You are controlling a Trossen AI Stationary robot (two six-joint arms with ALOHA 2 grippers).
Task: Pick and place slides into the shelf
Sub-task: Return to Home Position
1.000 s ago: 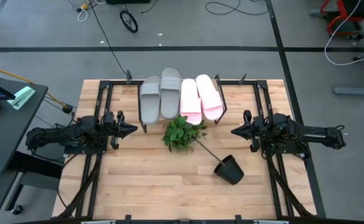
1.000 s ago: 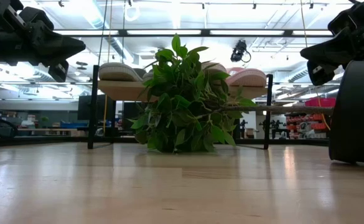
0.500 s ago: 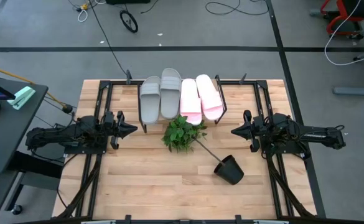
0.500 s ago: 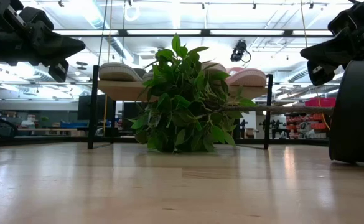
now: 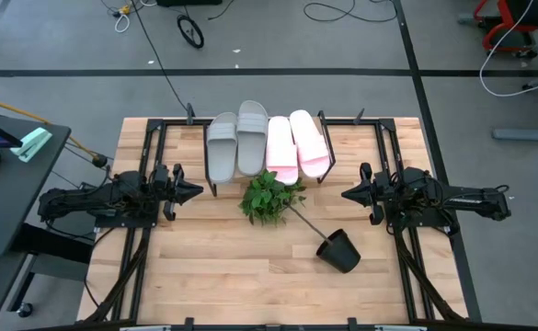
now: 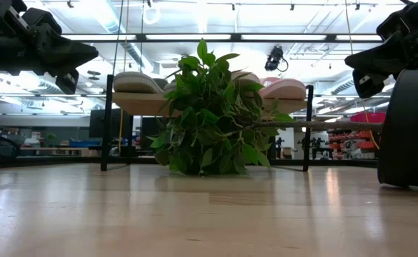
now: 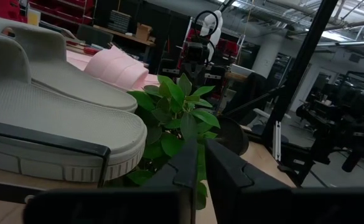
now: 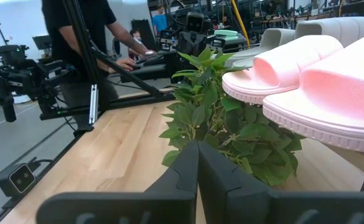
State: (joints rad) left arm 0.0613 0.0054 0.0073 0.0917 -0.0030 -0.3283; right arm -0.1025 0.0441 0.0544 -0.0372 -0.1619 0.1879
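All the slides rest sole-down, side by side, on the shelf (image 6: 108,121) at the table's far middle: two grey slides (image 5: 223,147) (image 5: 253,136) on the left, two pink slides (image 5: 281,147) (image 5: 309,142) on the right. The left wrist view shows a grey slide (image 7: 51,118) close by; the right wrist view shows the pink slides (image 8: 331,93). My left gripper (image 5: 198,191) hovers shut at the table's left, pointing at the shelf. My right gripper (image 5: 345,194) hovers shut at the table's right, facing it. Neither touches anything.
A green leafy plant (image 5: 269,198) lies on its side just in front of the shelf, its stem running to a tipped black pot (image 5: 339,250) nearer the right arm. Bare wooden table spreads toward the near edge. A person (image 8: 88,37) stands beyond the table's left side.
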